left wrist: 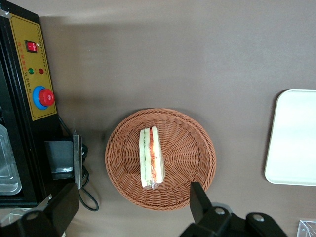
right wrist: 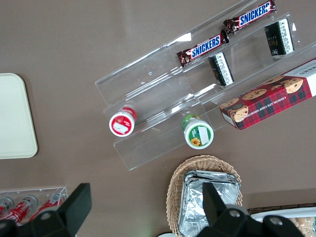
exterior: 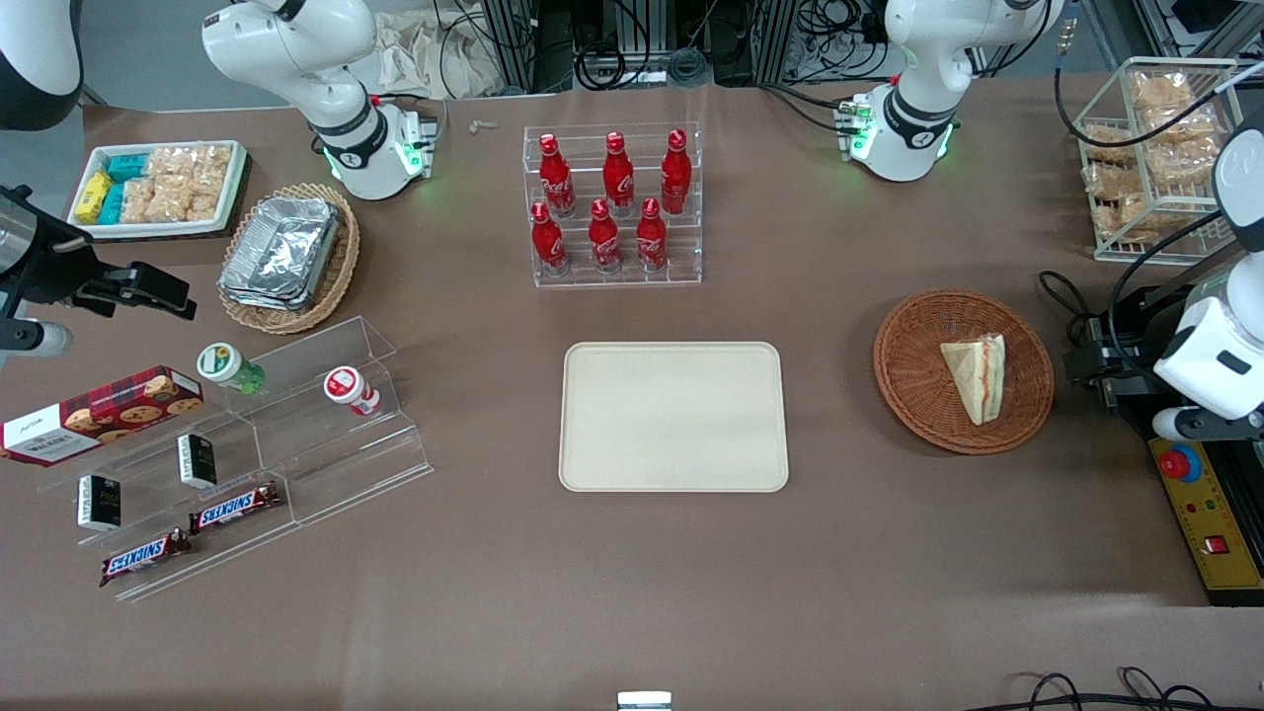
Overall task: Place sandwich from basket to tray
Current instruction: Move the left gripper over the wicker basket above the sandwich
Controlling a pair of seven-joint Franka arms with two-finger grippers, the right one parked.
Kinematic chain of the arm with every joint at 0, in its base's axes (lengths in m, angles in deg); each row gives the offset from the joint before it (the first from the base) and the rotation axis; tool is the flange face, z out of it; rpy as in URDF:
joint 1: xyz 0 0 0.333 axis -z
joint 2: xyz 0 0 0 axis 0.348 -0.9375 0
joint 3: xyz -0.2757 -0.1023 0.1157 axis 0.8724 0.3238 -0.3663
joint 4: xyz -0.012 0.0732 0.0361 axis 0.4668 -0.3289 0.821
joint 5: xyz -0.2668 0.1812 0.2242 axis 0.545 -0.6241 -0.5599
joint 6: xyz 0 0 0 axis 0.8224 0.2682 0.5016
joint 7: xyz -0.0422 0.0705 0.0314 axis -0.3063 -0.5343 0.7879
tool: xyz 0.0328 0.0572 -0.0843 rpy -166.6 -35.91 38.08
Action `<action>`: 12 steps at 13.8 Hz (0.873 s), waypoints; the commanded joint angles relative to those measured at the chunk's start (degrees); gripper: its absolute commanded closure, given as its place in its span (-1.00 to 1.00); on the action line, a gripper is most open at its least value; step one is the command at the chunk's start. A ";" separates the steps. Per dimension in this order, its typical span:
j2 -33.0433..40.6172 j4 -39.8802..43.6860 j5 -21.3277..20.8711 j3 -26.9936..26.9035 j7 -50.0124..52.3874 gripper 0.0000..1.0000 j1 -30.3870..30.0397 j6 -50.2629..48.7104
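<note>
Nothing done yet: we've got the end effector (left wrist: 133, 207) open wide & empty, hovering above the round reddish-brown wicker basket (left wrist: 197, 148), where the triangular white-bread sandwich (left wrist: 151, 157) lies, w/ grab, carry & drop onto the beige rectangular tray (exterior: 674, 416) left.

Woven wicker basket (exterior: 918, 395), matt smooth tray (exterior: 673, 416), soft bread sandwich (exterior: 978, 376), matt black claw (left wrist: 133, 210) above.

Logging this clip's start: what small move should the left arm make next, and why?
Probably lower the gripper toward the sandwich. The sandwich lies untouched in the basket, the tray is bare, and the open fingers hover above the basket's rim, holding nothing.
</note>
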 commanded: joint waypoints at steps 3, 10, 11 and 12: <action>-0.95 1.82 -0.99 -0.03 -0.66 -1.00 0.30 -0.22; -0.68 1.82 -0.64 -0.03 -0.22 -1.00 0.12 -0.22; -0.51 1.82 -0.20 -0.12 -0.39 -1.00 -0.05 -0.31; -0.42 1.47 -0.20 -0.12 -0.66 -1.00 -0.23 -0.49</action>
